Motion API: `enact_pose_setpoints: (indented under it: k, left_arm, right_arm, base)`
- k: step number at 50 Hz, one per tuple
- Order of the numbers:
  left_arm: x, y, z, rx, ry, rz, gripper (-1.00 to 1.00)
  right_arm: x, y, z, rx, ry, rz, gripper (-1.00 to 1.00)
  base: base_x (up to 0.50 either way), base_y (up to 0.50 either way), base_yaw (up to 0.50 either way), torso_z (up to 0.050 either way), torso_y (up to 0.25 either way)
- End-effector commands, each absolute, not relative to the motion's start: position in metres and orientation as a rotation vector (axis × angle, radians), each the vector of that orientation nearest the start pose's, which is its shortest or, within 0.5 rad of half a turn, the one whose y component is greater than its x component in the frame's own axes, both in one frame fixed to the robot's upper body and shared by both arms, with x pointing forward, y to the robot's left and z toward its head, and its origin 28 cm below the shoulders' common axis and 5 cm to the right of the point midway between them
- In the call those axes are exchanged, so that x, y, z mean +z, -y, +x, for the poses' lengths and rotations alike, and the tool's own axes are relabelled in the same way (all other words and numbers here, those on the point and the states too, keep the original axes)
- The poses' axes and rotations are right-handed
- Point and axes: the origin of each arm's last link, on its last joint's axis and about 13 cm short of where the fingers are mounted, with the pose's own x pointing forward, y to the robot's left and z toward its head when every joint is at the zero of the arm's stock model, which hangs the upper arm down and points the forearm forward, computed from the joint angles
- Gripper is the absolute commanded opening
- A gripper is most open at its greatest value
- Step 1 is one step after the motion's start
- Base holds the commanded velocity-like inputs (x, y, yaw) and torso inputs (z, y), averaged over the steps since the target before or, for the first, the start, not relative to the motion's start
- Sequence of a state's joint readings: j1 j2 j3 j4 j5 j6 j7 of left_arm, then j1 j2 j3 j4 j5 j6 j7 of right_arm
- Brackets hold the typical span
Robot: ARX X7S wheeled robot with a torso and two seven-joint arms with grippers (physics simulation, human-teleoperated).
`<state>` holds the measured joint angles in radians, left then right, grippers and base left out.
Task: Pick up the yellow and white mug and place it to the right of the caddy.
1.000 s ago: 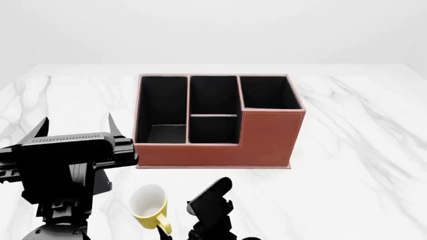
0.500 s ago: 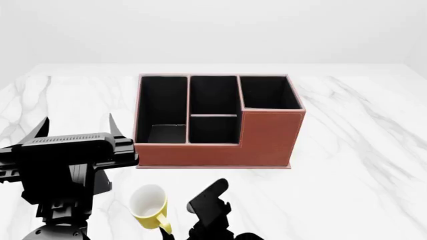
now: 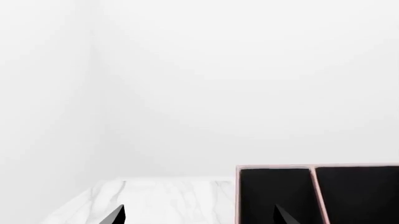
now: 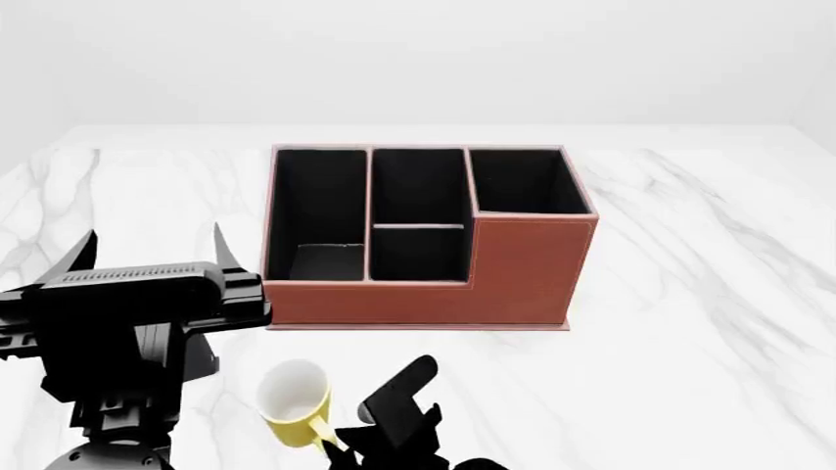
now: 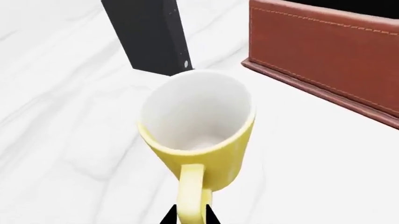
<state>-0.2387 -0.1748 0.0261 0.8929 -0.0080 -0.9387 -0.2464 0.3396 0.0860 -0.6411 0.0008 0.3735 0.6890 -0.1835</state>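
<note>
The yellow and white mug (image 4: 293,399) stands on the marble table in front of the caddy's left end, its handle turned toward me. In the right wrist view the mug (image 5: 198,126) fills the middle. My right gripper (image 5: 190,217) has its two black fingertips pressed against both sides of the yellow handle (image 5: 192,191). In the head view that gripper (image 4: 350,443) sits low, just right of the mug. The reddish-brown caddy (image 4: 523,274) stands mid-table, its taller section at the right. My left gripper (image 4: 153,245) hovers open left of the caddy (image 3: 315,170), holding nothing.
White marble table (image 4: 706,323) stretches to the right of the caddy. A black upright slab (image 5: 149,37) rises just beyond the mug in the right wrist view. The left arm's black body (image 4: 131,333) is close to the mug's left side.
My right gripper has slid left toward the mug, and its fingertips now flank the handle. The mug has shifted slightly. The left arm and the caddy have not moved.
</note>
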Motion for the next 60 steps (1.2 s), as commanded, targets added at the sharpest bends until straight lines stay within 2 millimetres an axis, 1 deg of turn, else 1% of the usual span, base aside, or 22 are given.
enact_pose_setpoints:
  k: [1,8,18,23,40,53,60]
  left_arm:
    - [0.173,-0.227,0.199,0.231,0.211,0.144,1.0]
    - [0.173,-0.227,0.199,0.231,0.212,0.144,1.0]
    - [0.173,-0.227,0.198,0.231,0.214,0.145,1.0]
    - [0.174,-0.227,0.198,0.232,0.215,0.146,1.0]
    - [0.173,-0.226,0.199,0.23,0.212,0.145,1.0]
    - [0.174,-0.225,0.199,0.225,0.213,0.147,1.0]
    - [0.175,-0.225,0.199,0.23,0.216,0.149,1.0]
  right_arm:
    - [0.034,0.0,0.23,0.813,-0.46,-0.132,-1.0]
    - [0.047,0.004,0.225,0.774,-0.401,-0.159,-1.0]
    - [0.066,0.016,0.213,0.722,-0.341,-0.144,-1.0]
    - [0.073,0.023,0.21,0.693,-0.319,-0.139,-1.0]
    - [0.087,0.055,0.207,0.561,-0.292,-0.119,-1.0]
    - [0.099,0.073,0.202,0.473,-0.262,-0.11,-1.0]
    - [0.102,0.083,0.196,0.417,-0.251,-0.114,-1.0]
  base:
    - [0.0,0.0,0.0,0.0,0.0]
    - [0.0,0.0,0.0,0.0,0.0]
    - [0.0,0.0,0.0,0.0,0.0]
    - [0.0,0.0,0.0,0.0,0.0]
    - [0.0,0.0,0.0,0.0,0.0]
    - [0.0,0.0,0.0,0.0,0.0]
    - [0.0,0.0,0.0,0.0,0.0]
